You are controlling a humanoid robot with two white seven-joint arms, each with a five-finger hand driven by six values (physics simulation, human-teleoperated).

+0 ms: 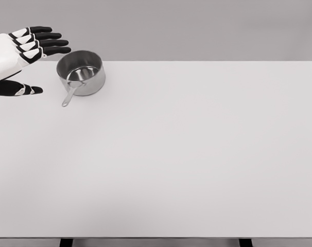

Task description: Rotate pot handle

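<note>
Head view is cutting off the left hand (pixel 23 56) at the picture's left edge; its fingers are spreading wide, holding nothing, near the pot (pixel 81 73). The pot is sitting by the bench's (pixel 197 154) far left corner, apparently empty, its handle (pixel 69 96) pointing toward the near edge.

Plain white table (pixel 197 154), grey backdrop (pixel 197 25)

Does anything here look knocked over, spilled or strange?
Nothing stands out. The small shiny steel pot sits upright and empty at the white table's far left corner. The left hand hovers beside it, open.
</note>
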